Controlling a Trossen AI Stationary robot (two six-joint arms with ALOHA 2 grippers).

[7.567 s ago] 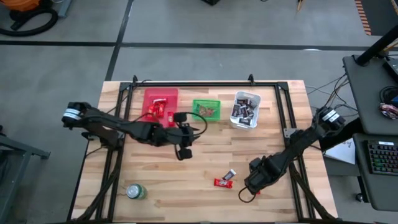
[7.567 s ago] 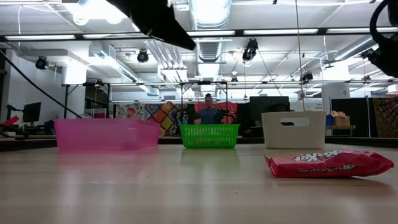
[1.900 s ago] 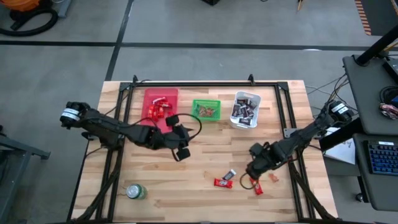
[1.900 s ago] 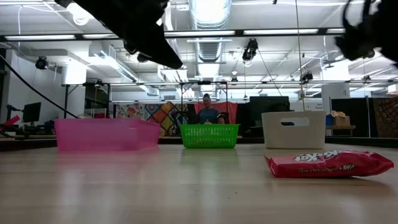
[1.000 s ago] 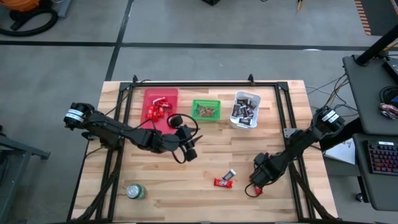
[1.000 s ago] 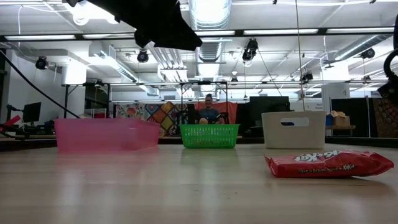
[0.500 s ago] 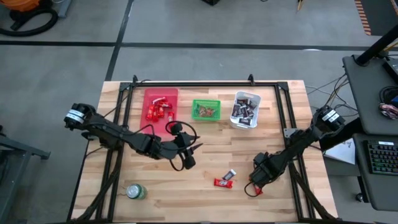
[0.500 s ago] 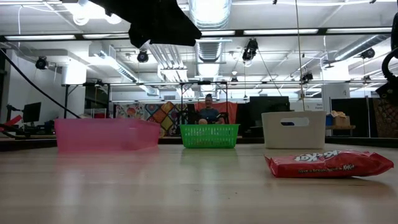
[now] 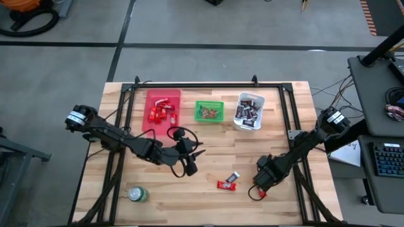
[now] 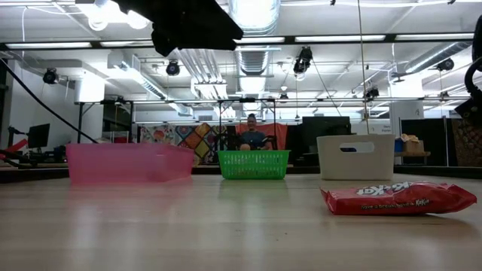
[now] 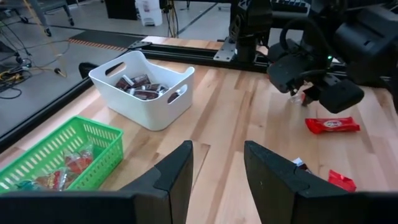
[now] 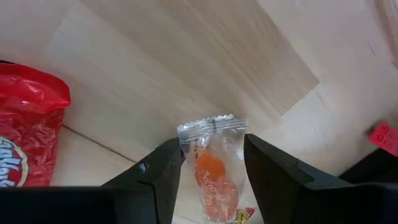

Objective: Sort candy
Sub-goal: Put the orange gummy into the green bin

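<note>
My right gripper [image 9: 260, 183] points down near the table's right front. Its open fingers [image 12: 211, 155] stand on either side of a clear-wrapped orange candy [image 12: 212, 171] lying on the wood. A red candy [image 9: 261, 193] lies just beside it. Another red candy [image 9: 225, 185] and a dark-and-silver one [image 9: 235, 177] lie toward the middle. My left gripper [image 9: 192, 161] hangs open and empty above the table's middle, pointing toward the right side [image 11: 217, 168]. My right gripper comes at the orange candy from above with one finger at each long side of its clear wrapper [image 12: 186, 134]. The wrapper fills the gap between them. I cannot tell whether the fingers touch it. The candy lies flat on the table.
Along the far side stand a red tray [image 9: 151, 98] with red candies, a green basket [image 9: 209, 104] and a white bin [image 9: 257, 101] with dark candies. A green can [image 9: 137, 194] stands near the front left. A red candy [image 10: 399, 198] fills the low view's right foreground.
My left gripper has swung a little toward the table's near edge above the middle and has rolled somewhat about its own axis, staying open and empty.
</note>
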